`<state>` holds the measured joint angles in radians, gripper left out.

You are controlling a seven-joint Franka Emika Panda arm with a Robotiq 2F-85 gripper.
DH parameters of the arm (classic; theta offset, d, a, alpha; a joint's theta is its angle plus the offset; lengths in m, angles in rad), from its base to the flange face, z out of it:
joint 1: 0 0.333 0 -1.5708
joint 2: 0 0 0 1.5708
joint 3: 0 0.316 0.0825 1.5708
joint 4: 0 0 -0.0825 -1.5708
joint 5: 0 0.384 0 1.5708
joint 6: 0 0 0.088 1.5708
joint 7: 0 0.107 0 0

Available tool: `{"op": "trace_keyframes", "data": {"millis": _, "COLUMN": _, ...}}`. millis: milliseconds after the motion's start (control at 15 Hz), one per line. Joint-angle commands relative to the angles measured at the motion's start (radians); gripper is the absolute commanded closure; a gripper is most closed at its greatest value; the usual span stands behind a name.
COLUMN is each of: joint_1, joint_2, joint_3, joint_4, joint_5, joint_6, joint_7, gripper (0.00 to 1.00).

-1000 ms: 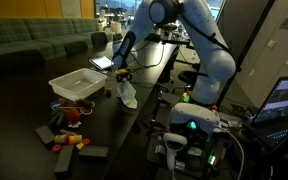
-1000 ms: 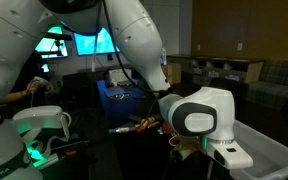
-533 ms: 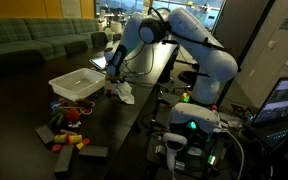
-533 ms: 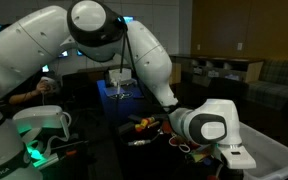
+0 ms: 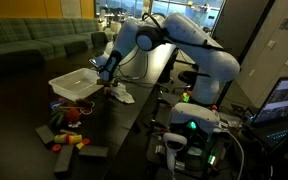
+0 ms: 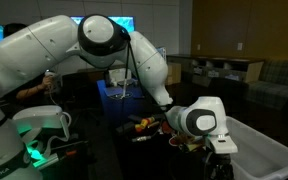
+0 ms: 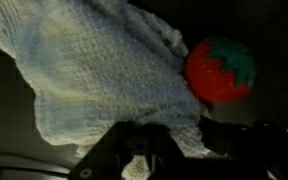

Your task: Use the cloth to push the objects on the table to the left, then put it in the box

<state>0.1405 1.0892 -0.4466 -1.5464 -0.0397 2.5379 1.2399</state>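
On the dark table, just beside the white plastic box, I am holding the gripper low, with its jaws pinched together on one edge of the white cloth. The cloth is trailing away from the gripper and lying crumpled on the tabletop next to the box, not inside it. Through the wrist camera I am seeing the knitted fabric spreading out ahead of the fingers, and a round red toy with a green top is sitting right against the cloth's edge. The other toys are lying in a loose cluster on the table in front of the box, apart from the cloth. The arm is arching over from its base.
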Motion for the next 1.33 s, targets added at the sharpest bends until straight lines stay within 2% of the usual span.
{"op": "trace_keyframes", "data": {"millis": 0, "joint_1": 0.048, "joint_2": -0.013, "joint_3": 0.018, "joint_4": -0.004, "joint_5": -0.027, "joint_6": -0.008, "joint_7": 0.048, "gripper": 0.86}}
{"op": "trace_keyframes", "data": {"millis": 600, "joint_1": 0.168, "joint_2": -0.030, "joint_3": 0.096, "joint_4": 0.005, "joint_5": -0.026, "joint_6": -0.010, "joint_7": 0.083, "gripper": 0.86}}
{"op": "trace_keyframes", "data": {"millis": 1267, "joint_1": 0.242, "joint_2": -0.022, "joint_3": 0.215, "joint_4": 0.090, "joint_5": -0.020, "joint_6": -0.014, "joint_7": 0.071, "gripper": 0.86}}
